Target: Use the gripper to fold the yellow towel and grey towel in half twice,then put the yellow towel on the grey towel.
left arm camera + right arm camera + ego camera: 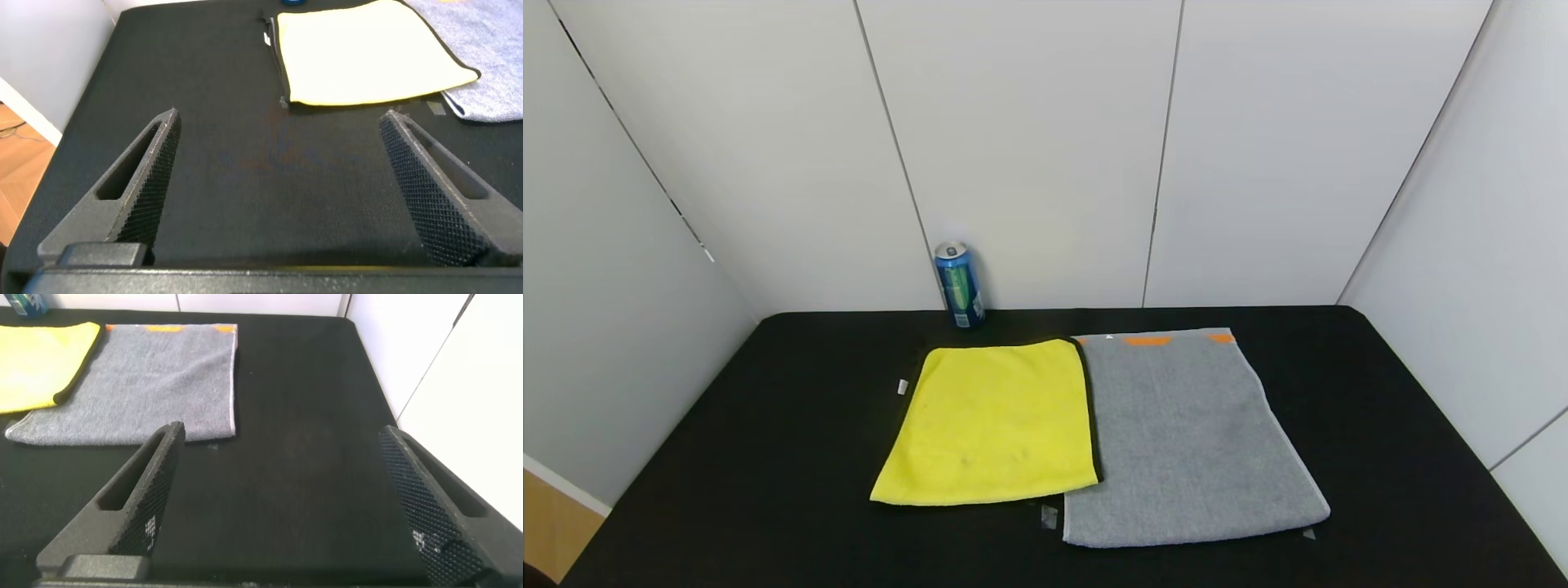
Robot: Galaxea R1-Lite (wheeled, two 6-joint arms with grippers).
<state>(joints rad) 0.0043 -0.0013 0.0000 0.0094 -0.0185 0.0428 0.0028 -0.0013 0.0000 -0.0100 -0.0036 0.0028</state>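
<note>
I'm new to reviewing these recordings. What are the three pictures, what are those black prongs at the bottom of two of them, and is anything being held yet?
This is a two-armed robot. The wide picture comes from a camera on its head, looking down at a black table. The other two come from cameras on its wrists, so each looks out between that arm's own fingers.

The black textured prongs are those fingers: the left gripper and the right gripper. Both are open and hold nothing, with only bare table between the fingers. Neither arm shows in the head view.

On the table lie the yellow towel and, at its right, the larger grey towel, which has orange marks along its far edge. Both lie flat, side by side; the yellow one's edge seems to slightly overlap the grey. A blue drink can stands upright behind them by the wall.
</note>
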